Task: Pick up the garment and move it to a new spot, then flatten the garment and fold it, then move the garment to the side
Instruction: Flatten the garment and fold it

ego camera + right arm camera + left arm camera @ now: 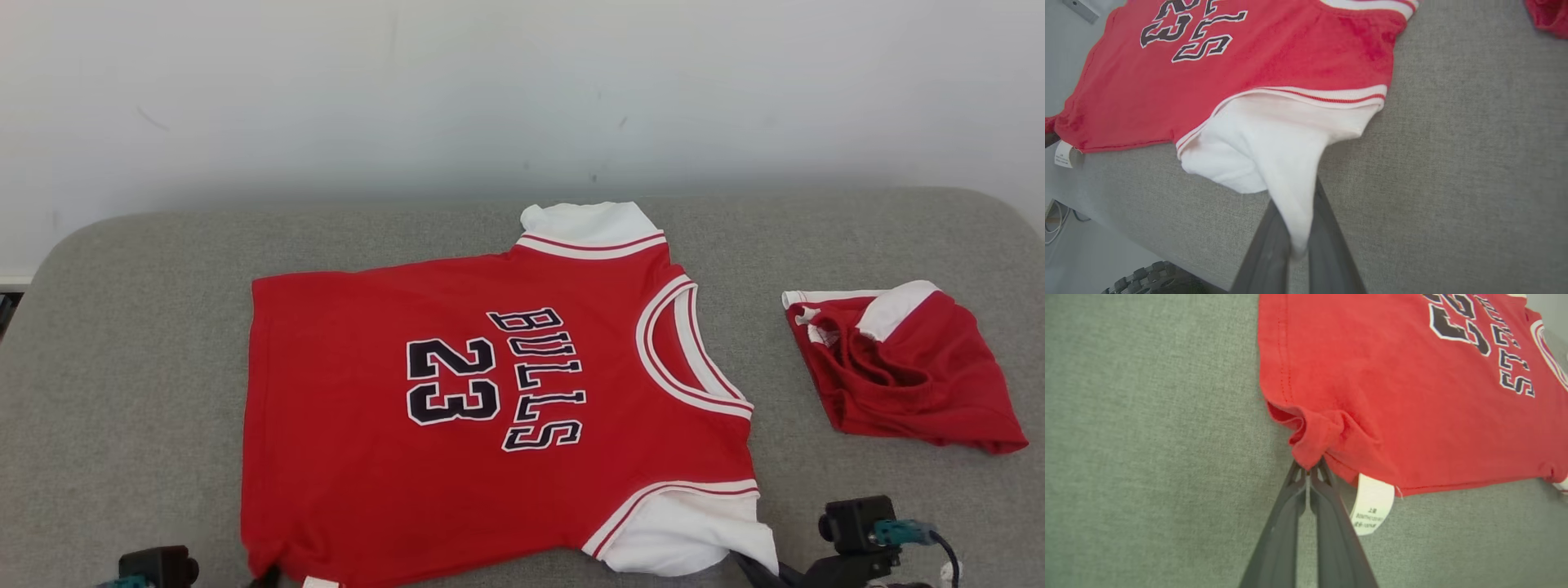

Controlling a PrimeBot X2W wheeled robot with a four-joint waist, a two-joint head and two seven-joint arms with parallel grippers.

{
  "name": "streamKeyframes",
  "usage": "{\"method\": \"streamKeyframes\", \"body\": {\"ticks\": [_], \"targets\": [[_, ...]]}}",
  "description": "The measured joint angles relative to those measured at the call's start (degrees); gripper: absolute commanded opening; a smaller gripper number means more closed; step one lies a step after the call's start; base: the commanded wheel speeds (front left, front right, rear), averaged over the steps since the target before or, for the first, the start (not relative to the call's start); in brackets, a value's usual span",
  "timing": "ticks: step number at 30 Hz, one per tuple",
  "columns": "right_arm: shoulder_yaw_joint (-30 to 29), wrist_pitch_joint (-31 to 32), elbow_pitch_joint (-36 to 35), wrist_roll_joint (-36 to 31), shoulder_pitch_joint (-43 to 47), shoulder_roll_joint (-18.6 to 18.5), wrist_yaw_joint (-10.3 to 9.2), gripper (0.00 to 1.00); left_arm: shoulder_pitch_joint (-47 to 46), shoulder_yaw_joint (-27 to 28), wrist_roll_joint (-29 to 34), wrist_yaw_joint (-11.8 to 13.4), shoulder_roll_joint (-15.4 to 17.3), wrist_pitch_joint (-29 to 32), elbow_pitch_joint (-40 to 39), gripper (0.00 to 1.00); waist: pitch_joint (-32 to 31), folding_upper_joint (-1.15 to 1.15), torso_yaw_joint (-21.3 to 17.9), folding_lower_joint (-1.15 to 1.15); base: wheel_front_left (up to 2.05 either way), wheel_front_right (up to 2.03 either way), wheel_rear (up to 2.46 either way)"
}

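The fingertips of the right gripper (pixel 1295 204) are hidden under the near white sleeve (pixel 1274 155) of the jersey (pixel 343 457). The sleeve drapes between the two dark fingers, which are clamped on the cloth. The left gripper (pixel 1308 470) is pinched tight on the jersey's near hem corner (pixel 1314 437), bunching it into a small pucker. A white care label (pixel 1372 504), its print too small to read, curls out from under the hem just beside those fingers. The jersey lies spread flat, face up, on a grey cloth-covered table top. It is red knit with white-and-red ribbed trim and dark "BULLS 23" lettering. On its collar side, apart from it, sits a crumpled red-and-white garment (pixel 906 367). Beyond the jersey's far sleeve (pixel 588 224) rises a pale wall (pixel 326 98).
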Motion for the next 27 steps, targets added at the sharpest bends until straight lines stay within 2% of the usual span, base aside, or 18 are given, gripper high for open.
{"method": "streamKeyframes", "body": {"ticks": [6, 15, 22, 27], "targets": [[-1.7, 0.5, -4.4, 2.1, 2.6, -2.1, 1.04, 0.00, 2.2, -0.3, 0.7, -0.4, 1.7, -0.8, -4.0, 0.00, -1.1, 0.00, 0.1, 0.00, 0.00, 0.00, 0.00], [-3.0, 3.9, -8.7, 4.0, 2.3, -4.2, 1.08, 0.00, 3.2, -0.5, 0.9, -0.4, 2.6, 0.1, -8.3, 0.00, -2.0, 0.00, 0.1, 0.00, 0.00, 0.00, 0.00], [-3.0, 11.0, -8.0, 7.0, -6.2, -5.1, 1.74, 0.00, -0.2, -0.6, 1.0, -0.5, 4.9, 3.9, -9.8, 0.00, -1.5, 0.00, 0.2, 0.00, 0.00, 0.00, 0.00], [-2.0, 16.5, -4.1, 7.6, -13.4, -5.3, 1.74, 0.00, -5.5, -0.9, 0.4, -1.0, 5.5, 7.1, -9.3, 0.00, -0.3, 0.00, 0.3, 0.00, 0.00, 0.00, 0.00]]}}
